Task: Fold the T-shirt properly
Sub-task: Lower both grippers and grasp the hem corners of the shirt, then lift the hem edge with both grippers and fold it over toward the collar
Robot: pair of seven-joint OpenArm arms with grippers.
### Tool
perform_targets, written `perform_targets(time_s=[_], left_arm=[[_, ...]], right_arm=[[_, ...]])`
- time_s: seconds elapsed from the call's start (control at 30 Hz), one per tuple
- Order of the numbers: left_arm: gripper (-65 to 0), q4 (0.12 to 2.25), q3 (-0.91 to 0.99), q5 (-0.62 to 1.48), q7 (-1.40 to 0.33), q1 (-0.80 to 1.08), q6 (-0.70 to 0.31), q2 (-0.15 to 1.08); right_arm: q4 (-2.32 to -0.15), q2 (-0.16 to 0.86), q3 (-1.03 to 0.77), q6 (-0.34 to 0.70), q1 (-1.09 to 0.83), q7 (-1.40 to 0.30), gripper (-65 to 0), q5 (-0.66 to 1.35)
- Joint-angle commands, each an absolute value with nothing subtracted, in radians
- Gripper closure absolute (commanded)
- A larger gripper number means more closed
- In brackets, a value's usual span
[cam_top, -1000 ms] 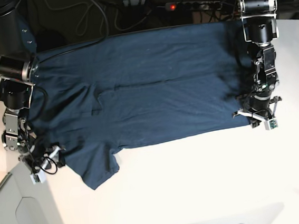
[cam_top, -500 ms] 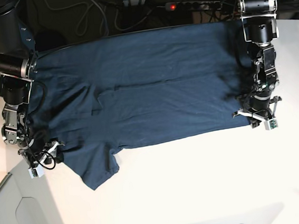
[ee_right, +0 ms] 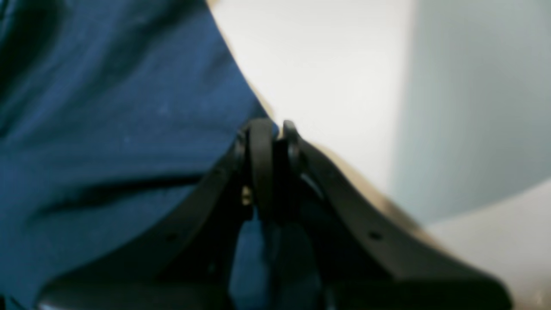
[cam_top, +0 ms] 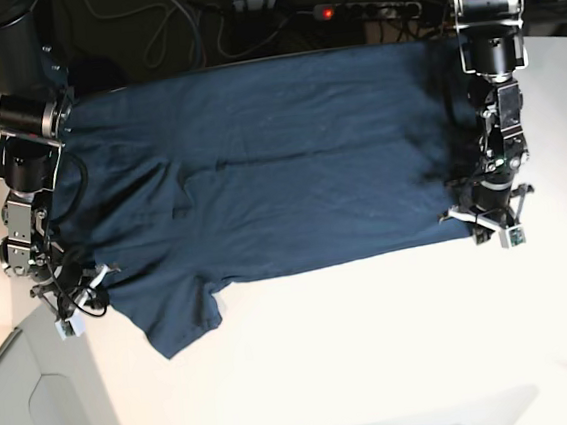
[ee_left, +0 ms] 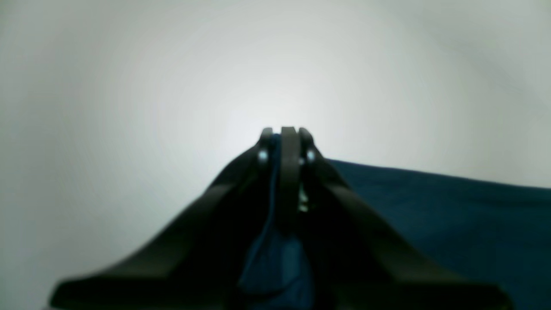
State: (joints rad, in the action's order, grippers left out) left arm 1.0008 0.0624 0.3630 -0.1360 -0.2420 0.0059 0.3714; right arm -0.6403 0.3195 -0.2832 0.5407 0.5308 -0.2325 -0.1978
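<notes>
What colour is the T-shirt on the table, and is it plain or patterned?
Plain dark navy blue, no pattern visible. The T-shirt shows best in the base view.

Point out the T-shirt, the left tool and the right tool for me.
T-shirt (cam_top: 290,172), base view, middle of the spread body.
Left tool (ee_left: 284,133), left wrist view, closed tips pinching cloth.
Right tool (ee_right: 271,129), right wrist view, closed tips at the shirt's edge.
</notes>
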Motion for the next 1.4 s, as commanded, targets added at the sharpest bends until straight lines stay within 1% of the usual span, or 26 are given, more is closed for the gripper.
perform_targets(time_s=[0.0, 0.17, 0.27, 0.33, 0.4, 0.53, 0.73, 1.0, 1.2, 1.37], left_arm=[[0.0, 1.043, 0.070, 0.367, -0.113, -0.259, 0.007, 0.387], [0.0, 1.124, 0.074, 0.369, -0.114, -0.225, 0.007, 0.389], [0.0, 1.175, 0.133, 0.371, -0.114, -0.182, 0.007, 0.383], [0.0, 1.216, 0.168, 0.371, -0.116, -0.162, 0.007, 0.366], [0.0, 1.251, 0.200, 0.371, -0.116, -0.133, 0.007, 0.361], [0.0, 1.316, 0.234, 0.371, -0.116, -0.074, 0.007, 0.355], [0.0, 1.445, 0.282, 0.371, -0.116, 0.030, 0.007, 0.306], [0.0, 1.609, 0.364, 0.371, -0.116, 0.188, 0.004, 0.229], [0.0, 1.624, 0.403, 0.371, -0.111, 0.263, 0.002, 0.189], [0.0, 1.629, 0.404, 0.371, -0.108, 0.303, 0.002, 0.189]], right_arm=[[-0.716, 0.338, -0.288, 0.572, 0.535, -0.228, -0.2, -0.182], [-0.981, 0.332, -0.332, 0.576, 0.407, -0.289, -0.2, -0.180], [-1.110, 0.329, -0.369, 0.593, 0.354, -0.338, -0.2, -0.180], [-1.161, 0.329, -0.395, 0.633, 0.329, -0.360, -0.2, -0.180], [-1.201, 0.329, -0.418, 0.650, 0.302, -0.374, -0.2, -0.180], [-1.273, 0.329, -0.426, 0.650, 0.236, -0.374, -0.2, -0.180], [-1.405, 0.318, -0.433, 0.651, 0.125, -0.371, -0.2, -0.179], [-1.454, 0.288, -0.518, 0.651, 0.058, -0.372, -0.2, -0.179], [-1.458, 0.288, -0.550, 0.651, 0.025, -0.369, -0.2, -0.179], [-1.458, 0.288, -0.562, 0.651, 0.010, -0.367, -0.2, -0.179]])
